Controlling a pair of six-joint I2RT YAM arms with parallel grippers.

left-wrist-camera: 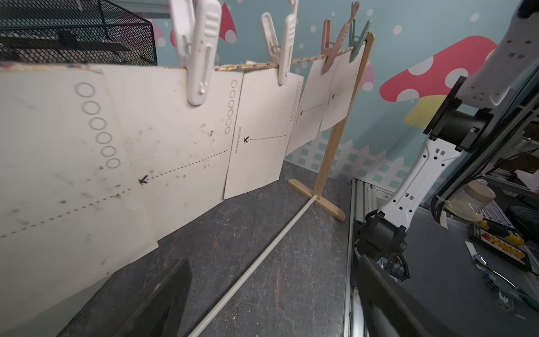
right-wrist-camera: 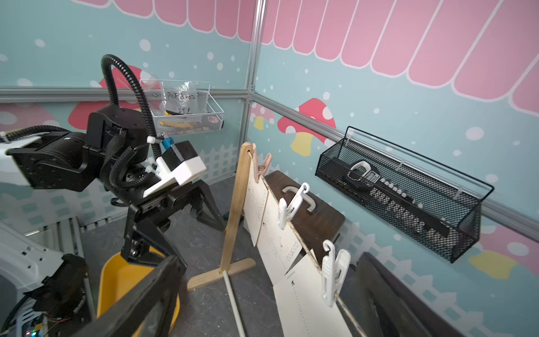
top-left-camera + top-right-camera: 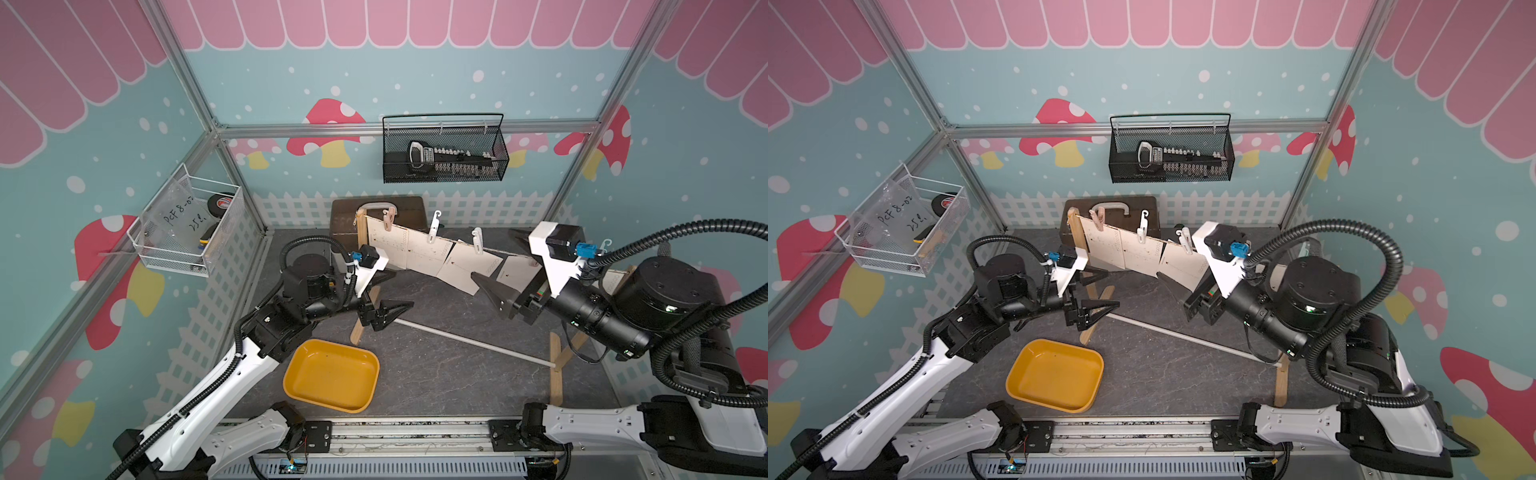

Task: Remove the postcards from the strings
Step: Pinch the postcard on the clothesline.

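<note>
**Postcards.** Five postcards [image 3: 428,253] hang in a row from the string [image 1: 248,65]. It is stretched between two wooden posts [image 1: 341,116] that stand on the counter [image 3: 436,374]. Neighbouring cards overlap at their edges, and the middle ones hang tilted. The printed circles and dotted lines are legible in the left wrist view.

**Fastenings.** Two white pegs [image 1: 198,52] clamp cards mid-line. A pink peg [image 1: 332,52] and a green peg [image 1: 357,43] sit by the post on the right arm's side. Another pink one sits by the opposite post.

**Left end effector** [image 3: 403,289]. The fingers are spread wide with nothing between them. It is well above the counter, just beside the post at its end of the line, on the near side of the cards and above that post's foot. The upper finger lies close to the lower edge of the end card; contact cannot be determined.

**Right end effector** [image 3: 490,252]. The fingers are spread wide and straddle the line, one on each side of the string. In the right wrist view a white peg and the card under it stand between them. Neither finger presses on the peg or card.

**Other items.** A white rod [image 3: 473,340] joins the posts' feet. A yellow tray [image 3: 332,374] rests on the counter near the left arm, apart from the stand.
</note>
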